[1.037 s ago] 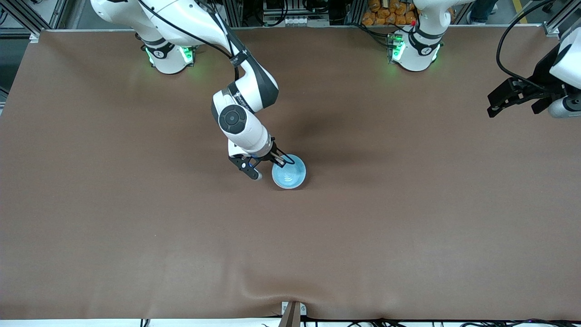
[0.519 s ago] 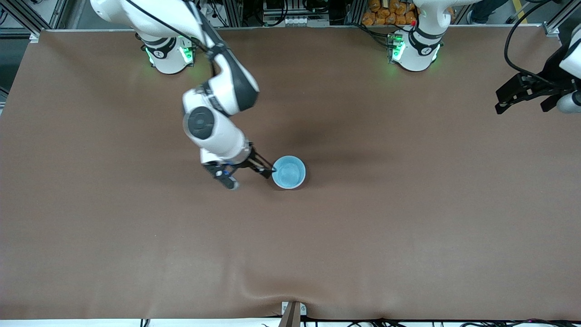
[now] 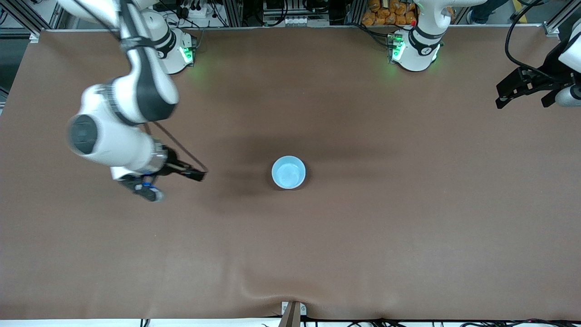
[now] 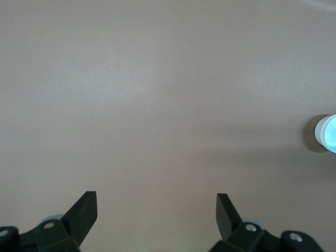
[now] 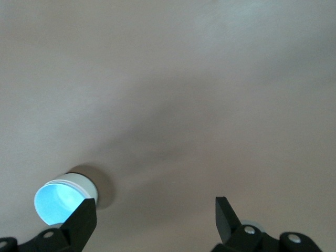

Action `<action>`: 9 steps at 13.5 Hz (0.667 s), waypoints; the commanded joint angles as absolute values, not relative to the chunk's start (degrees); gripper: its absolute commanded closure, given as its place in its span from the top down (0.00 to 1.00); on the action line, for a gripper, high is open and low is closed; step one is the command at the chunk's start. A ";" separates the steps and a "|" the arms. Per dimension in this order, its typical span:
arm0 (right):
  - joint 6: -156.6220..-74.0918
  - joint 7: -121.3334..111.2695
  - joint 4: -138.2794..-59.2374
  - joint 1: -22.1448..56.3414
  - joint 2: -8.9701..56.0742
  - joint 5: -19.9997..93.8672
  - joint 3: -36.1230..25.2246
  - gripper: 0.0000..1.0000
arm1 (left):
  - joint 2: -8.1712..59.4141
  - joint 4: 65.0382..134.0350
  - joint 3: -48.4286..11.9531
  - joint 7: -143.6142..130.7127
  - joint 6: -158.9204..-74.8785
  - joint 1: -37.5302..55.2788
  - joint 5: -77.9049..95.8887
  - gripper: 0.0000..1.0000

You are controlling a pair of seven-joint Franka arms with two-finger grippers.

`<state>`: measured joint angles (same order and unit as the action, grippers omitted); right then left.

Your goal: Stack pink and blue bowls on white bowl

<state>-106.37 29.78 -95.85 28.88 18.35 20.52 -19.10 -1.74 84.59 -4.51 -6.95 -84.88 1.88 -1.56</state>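
Note:
The blue bowl (image 3: 288, 172) stands mid-table with its mouth up. In the right wrist view the blue bowl (image 5: 55, 203) sits nested inside the white bowl (image 5: 88, 185), of which only the outer wall shows. The pink bowl is hidden. My right gripper (image 3: 174, 185) hangs open and empty over bare table, well off from the stack toward the right arm's end. My left gripper (image 3: 522, 97) is open and empty, and waits in the air at the left arm's end of the table. The left wrist view catches the stack (image 4: 326, 133) at its edge.
Brown cloth covers the table (image 3: 363, 236). The two arm bases (image 3: 415, 47) stand along the table's edge farthest from the front camera. A small bracket (image 3: 292, 311) sits at the edge nearest that camera.
My right gripper has let go of the blue bowl's rim, opened, and swung away toward the right arm's end of the table. The bowl stays put. The left gripper has barely shifted.

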 commanded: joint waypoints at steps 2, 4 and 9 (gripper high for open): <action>-103.54 22.25 -98.53 21.02 13.28 19.69 -18.28 1.00 | -3.08 85.96 -3.87 -5.89 -84.99 1.93 -0.53 1.00; -102.75 21.09 -98.52 19.34 11.70 17.51 -18.20 1.00 | -3.08 85.96 -3.87 -5.89 -84.99 1.93 -0.53 1.00; -100.29 20.66 -98.44 4.43 5.90 6.09 -3.11 1.00 | -2.99 85.96 -3.78 -5.80 -84.99 1.85 -0.53 1.00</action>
